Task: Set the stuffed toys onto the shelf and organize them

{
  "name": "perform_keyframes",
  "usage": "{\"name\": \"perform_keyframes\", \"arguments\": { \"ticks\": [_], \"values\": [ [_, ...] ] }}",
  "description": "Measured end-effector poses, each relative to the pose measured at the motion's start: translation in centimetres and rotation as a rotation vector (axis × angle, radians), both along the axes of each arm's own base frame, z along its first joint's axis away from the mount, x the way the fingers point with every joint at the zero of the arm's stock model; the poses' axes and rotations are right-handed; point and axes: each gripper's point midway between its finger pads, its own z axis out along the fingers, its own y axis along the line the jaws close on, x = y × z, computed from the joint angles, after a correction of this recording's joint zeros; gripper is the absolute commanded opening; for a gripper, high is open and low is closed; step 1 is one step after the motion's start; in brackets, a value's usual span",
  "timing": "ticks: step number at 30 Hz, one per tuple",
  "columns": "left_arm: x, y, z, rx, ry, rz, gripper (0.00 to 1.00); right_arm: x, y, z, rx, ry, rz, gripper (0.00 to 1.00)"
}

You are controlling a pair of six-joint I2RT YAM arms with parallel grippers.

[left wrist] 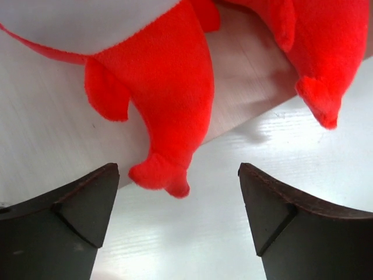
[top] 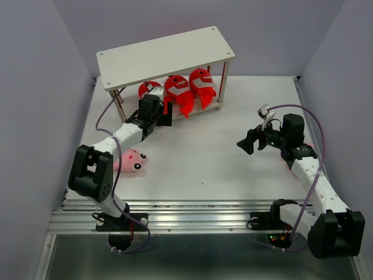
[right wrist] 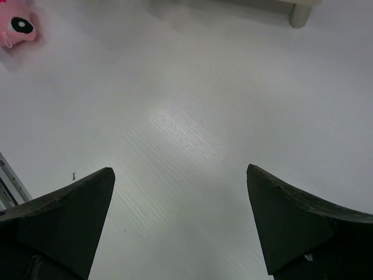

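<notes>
The white two-tier shelf (top: 166,55) stands at the back of the table. Three red sharks (top: 150,89), (top: 178,93), (top: 202,86) lie on its lower tier, tails toward me. My left gripper (top: 165,115) is open and empty just in front of that tier. In the left wrist view, one shark's tail (left wrist: 169,116) hangs over the tier's edge between my open left gripper (left wrist: 176,167), not touched; another shark (left wrist: 317,52) lies to the right. A pink toy (top: 133,160) lies on the table by my left arm, and shows in the right wrist view (right wrist: 17,26). My right gripper (top: 247,142) (right wrist: 180,172) is open and empty above bare table.
A shelf leg (right wrist: 300,14) shows at the far edge of the right wrist view. A sliver of pink (top: 309,144) shows behind my right arm, mostly hidden. Purple walls enclose the table on three sides.
</notes>
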Motion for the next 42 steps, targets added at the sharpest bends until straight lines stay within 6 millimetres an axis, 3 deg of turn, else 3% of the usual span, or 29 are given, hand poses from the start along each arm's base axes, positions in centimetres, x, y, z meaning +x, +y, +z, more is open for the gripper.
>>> {"name": "perform_keyframes", "arguments": {
  "ticks": [8, 12, 17, 21, 25, 28, 32, 36, 38, 42],
  "values": [
    [-2.8, -0.3, 0.6, -0.06, 0.044, -0.037, 0.99, 0.0, 0.0, 0.0, -0.003, -0.001, 0.002, 1.0],
    [-5.7, -0.3, 1.1, -0.103, 0.051, -0.056, 0.99, -0.2, 0.0, -0.2, -0.017, -0.005, 0.019, 1.0],
    [-8.5, -0.9, 7.3, -0.216, -0.108, -0.095, 0.99, -0.6, 0.1, -0.2, -0.038, -0.014, 0.052, 1.0],
    [-11.9, -1.5, 12.1, -0.329, -0.25, -0.169, 0.99, -0.5, -0.3, -0.2, -0.061, -0.025, 0.052, 1.0],
    [-14.8, -1.2, 14.9, -0.394, -0.36, -0.228, 0.99, -0.2, -1.3, -0.6, -0.114, -0.005, 0.01, 1.0],
    [-16.2, -0.9, 15.7, -0.425, -0.424, -0.254, 0.99, 0.6, -2.8, -0.5, -0.195, 0.023, -0.049, 1.0],
    [-17.5, -0.9, 14.6, -0.448, -0.447, -0.288, 0.99, 2.1, -7.5, 0.5, -0.341, 0.058, -0.215, 1.0],
    [-17.5, -1.7, 13.9, -0.451, -0.415, -0.324, 0.99, 2.3, -15.8, 0.1, -0.45, 0.154, -0.455, 1.0],
    [-17.5, -1.9, 13.3, -0.446, -0.392, -0.336, 0.99, 1.1, -20.9, -1.4, -0.533, 0.241, -0.568, 1.0],
    [-17.7, -2.1, 12.0, -0.429, -0.341, -0.342, 0.99, -2.7, -25.4, -4.7, -0.647, 0.399, -0.625, 1.0]
  ]
}}
